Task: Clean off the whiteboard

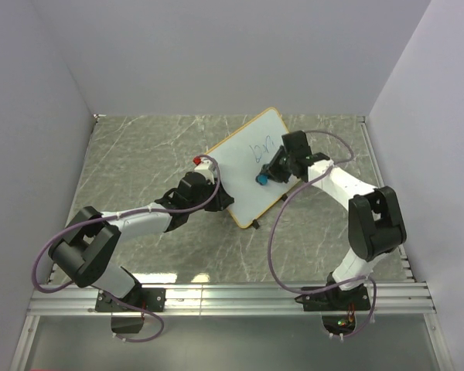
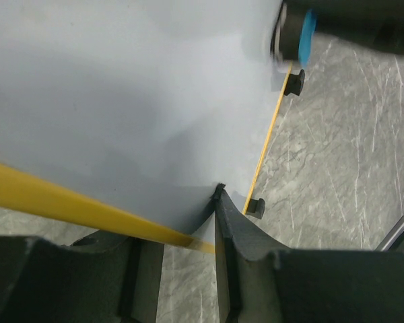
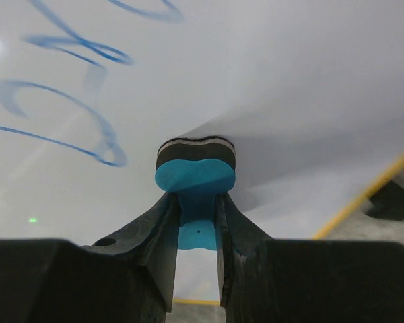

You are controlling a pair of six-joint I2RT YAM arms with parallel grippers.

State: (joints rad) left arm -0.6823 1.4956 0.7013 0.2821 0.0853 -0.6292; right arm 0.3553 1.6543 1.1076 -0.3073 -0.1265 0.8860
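Note:
The whiteboard [image 1: 247, 166] has a yellow frame and lies slanted on the table, with blue writing [image 1: 261, 149] near its far right part. My left gripper [image 1: 210, 184] is shut on the board's left edge; in the left wrist view its fingers [image 2: 229, 222] clamp the yellow frame [image 2: 67, 200] of the whiteboard [image 2: 121, 101]. My right gripper [image 1: 267, 173] is shut on a small blue eraser [image 1: 261, 178] pressed on the board just below the writing. In the right wrist view, my right gripper [image 3: 197, 202] holds the eraser [image 3: 195, 168], and blue strokes [image 3: 74, 108] lie to its upper left.
The board's two black feet [image 2: 295, 81] [image 2: 256, 207] stick out over the marbled table [image 1: 139, 154]. A small red object [image 1: 199, 160] sits by my left gripper. Grey walls enclose the table on three sides. A metal rail [image 1: 232, 297] runs along the front.

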